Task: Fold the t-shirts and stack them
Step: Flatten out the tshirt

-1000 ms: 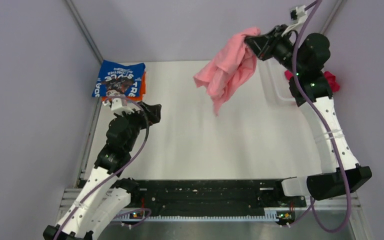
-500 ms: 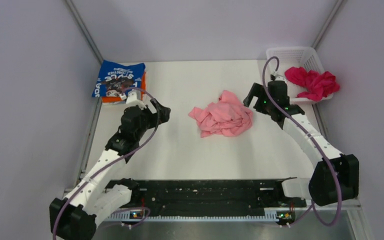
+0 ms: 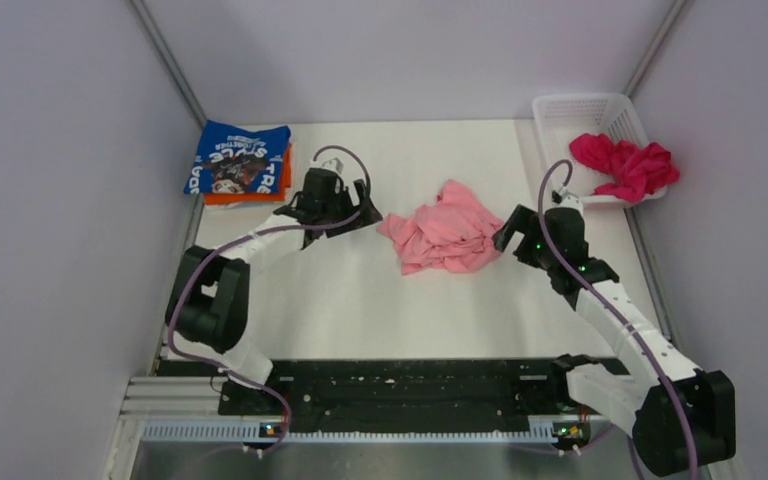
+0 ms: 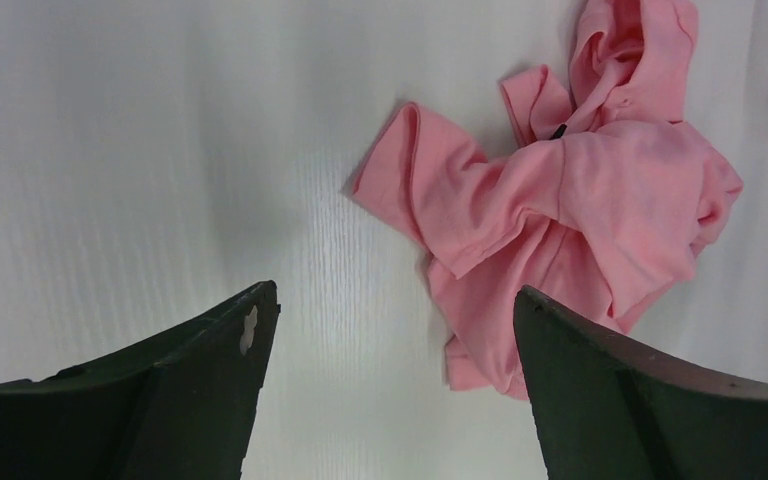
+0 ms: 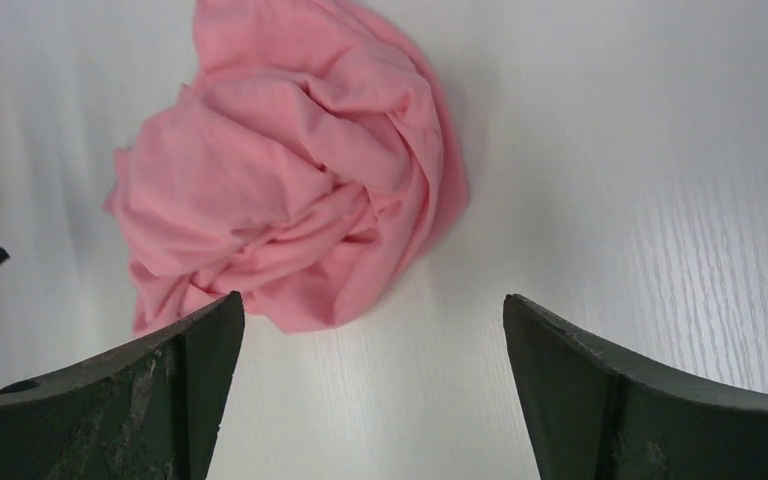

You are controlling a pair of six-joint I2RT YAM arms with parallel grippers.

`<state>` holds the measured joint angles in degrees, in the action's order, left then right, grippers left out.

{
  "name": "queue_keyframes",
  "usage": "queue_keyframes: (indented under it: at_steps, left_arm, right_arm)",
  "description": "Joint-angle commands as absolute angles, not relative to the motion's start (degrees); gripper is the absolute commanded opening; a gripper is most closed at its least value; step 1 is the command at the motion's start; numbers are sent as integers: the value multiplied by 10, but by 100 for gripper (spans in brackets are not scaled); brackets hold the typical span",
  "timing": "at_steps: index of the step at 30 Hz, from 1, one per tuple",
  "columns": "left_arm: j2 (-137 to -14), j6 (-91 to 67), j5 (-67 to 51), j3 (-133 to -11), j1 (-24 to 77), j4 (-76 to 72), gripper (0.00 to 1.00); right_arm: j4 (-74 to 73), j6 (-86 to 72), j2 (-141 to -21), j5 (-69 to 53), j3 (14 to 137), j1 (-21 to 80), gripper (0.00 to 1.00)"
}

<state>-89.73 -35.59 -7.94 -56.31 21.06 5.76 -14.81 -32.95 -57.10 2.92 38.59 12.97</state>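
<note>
A crumpled light pink t-shirt (image 3: 447, 238) (image 4: 570, 210) (image 5: 290, 190) lies in a heap at the middle of the table. My left gripper (image 3: 367, 217) (image 4: 390, 320) is just to its left, open, nothing between the fingers. My right gripper (image 3: 505, 236) (image 5: 375, 330) is just to its right, open and empty too. A folded blue t-shirt with white lettering (image 3: 240, 158) lies on a folded orange t-shirt (image 3: 278, 178) at the back left corner. A magenta t-shirt (image 3: 623, 165) hangs bunched over the basket's front edge.
A white lattice basket (image 3: 582, 112) stands at the back right corner. Grey walls close the table on three sides. The black rail (image 3: 410, 385) with both arm bases runs along the near edge.
The right gripper dropped the pink t-shirt from the air onto the table and came down beside it, open. The left arm stretched out to the shirt's left side.
</note>
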Motion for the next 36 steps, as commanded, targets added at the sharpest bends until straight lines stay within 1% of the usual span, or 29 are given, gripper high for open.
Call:
queue_keyframes:
  at_steps: [1, 5, 9, 13, 15, 17, 20, 21, 22, 23, 24, 27, 28, 29, 30, 31, 32, 36]
  left_arm:
    - [-982, -342, -140, -638, 212, 49, 90]
    - [-1058, -347, -159, -684, 221, 54, 86]
    - [-1104, -352, -147, -717, 229, 56, 82]
    - [-1144, -343, -147, -753, 234, 68, 78]
    - [-1160, -342, -150, -766, 238, 69, 74]
    - [-1179, -341, -155, -782, 242, 74, 68]
    - [-1205, -333, -169, -805, 247, 80, 55]
    - [-1213, -329, -172, -815, 249, 82, 43]
    - [-1219, -325, -175, -821, 250, 86, 13]
    - [-1222, -323, -172, -828, 250, 94, 0]
    - [-1221, -317, -169, -832, 250, 98, 0]
    - [-1194, -304, -149, -826, 250, 99, 0]
    - [-1180, -301, -139, -820, 250, 99, 0]
    - [-1161, -298, -130, -812, 250, 95, 0]
    - [-1140, -293, -122, -802, 250, 89, 0]
    - [-1119, -290, -112, -787, 250, 82, 0]
    - [-1096, -286, -105, -774, 250, 74, 0]
    - [-981, -271, -100, -704, 250, 12, 0]
  right_arm:
    - [-93, -335, -553, 17, 346, 131, 99]
    - [-54, -336, -557, 26, 334, 131, 98]
    - [-38, -345, -581, 36, 323, 131, 96]
    - [-15, -349, -608, 30, 305, 132, 90]
    - [4, -354, -623, 22, 294, 132, 84]
    - [35, -356, -641, 10, 285, 131, 78]
    - [74, -359, -678, 4, 283, 131, 72]
    - [88, -360, -695, 4, 283, 131, 70]
    - [101, -361, -711, 3, 286, 131, 67]
    - [111, -361, -727, -12, 291, 131, 66]
    - [120, -358, -748, -15, 299, 131, 65]
    - [148, -352, -812, -19, 326, 131, 53]
    - [157, -351, -831, -23, 334, 131, 44]
    - [159, -350, -854, -25, 343, 132, 32]
    - [158, -349, -864, -25, 351, 131, 16]
    - [157, -350, -866, -23, 354, 131, 3]
    - [157, -351, -860, -20, 355, 132, 0]
    - [111, -323, -784, -21, 367, 131, 0]
